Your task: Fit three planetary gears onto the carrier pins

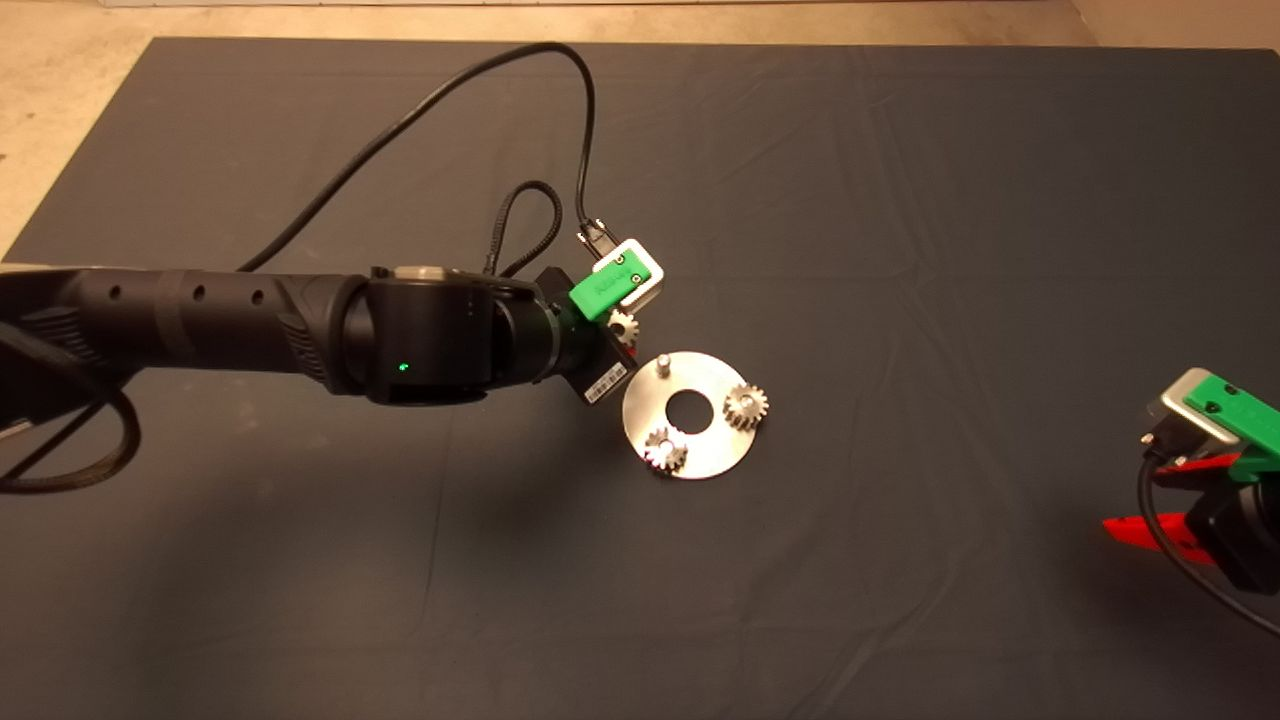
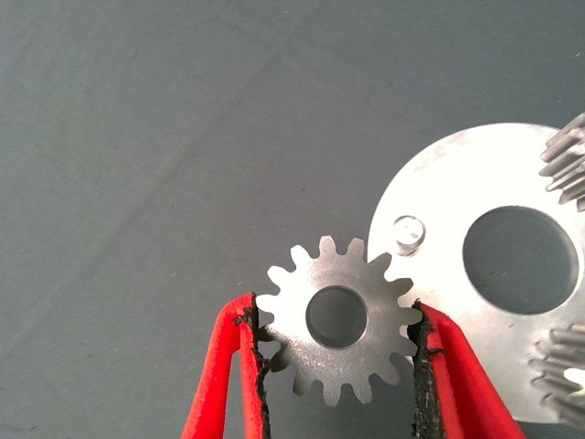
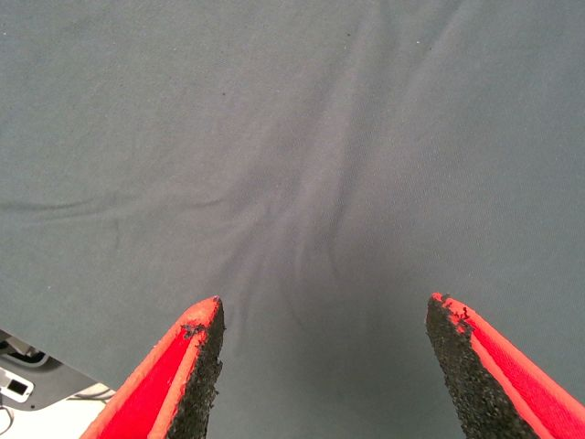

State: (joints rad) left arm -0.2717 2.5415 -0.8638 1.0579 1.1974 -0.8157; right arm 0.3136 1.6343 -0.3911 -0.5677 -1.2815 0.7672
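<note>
The shiny ring-shaped disc (image 1: pixel 700 440) lies near the middle of the mat. Two planetary gears sit on its pins, one on the right (image 1: pixel 745 407) and one at the front left (image 1: pixel 665 451). The third carrier pin (image 1: pixel 662 364) stands bare at the disc's back left, also in the left wrist view (image 2: pixel 408 232). My left gripper (image 2: pixel 336 343) is shut on the third gear (image 2: pixel 336 317), holding it flat just beside the disc's edge, short of the bare pin. In the head view this gear (image 1: pixel 623 326) peeks out under the green gripper. My right gripper (image 3: pixel 324 352) is open and empty.
The disc (image 2: pixel 475 183) fills one side of the left wrist view with its centre hole (image 2: pixel 519 259). The right arm (image 1: pixel 1215 470) waits at the mat's right edge. Black cables (image 1: pixel 500 90) loop from the left arm over the mat's back left.
</note>
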